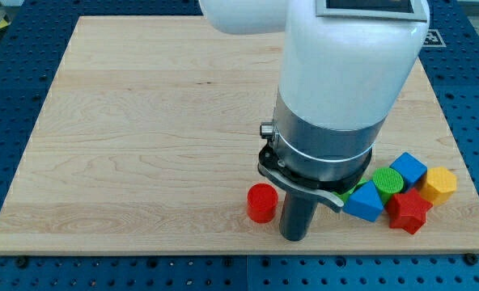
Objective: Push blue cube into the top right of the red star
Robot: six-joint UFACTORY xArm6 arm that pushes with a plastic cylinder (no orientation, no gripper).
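The blue cube (409, 168) sits near the board's lower right, just above and right of the green cylinder (387, 181). The red star (409, 212) lies below them, touching the green cylinder and the blue triangular block (364, 202) on its left. The blue cube stands up and slightly right of the star, a small gap apart. My tip (294, 239) rests on the board near the bottom edge, between the red cylinder (262, 202) on its left and the blue triangular block on its right. It is well left of the blue cube.
A yellow hexagonal block (438, 185) sits right of the red star and below right of the blue cube, close to the wooden board's right edge (464, 174). The arm's white body hides the board's upper middle right.
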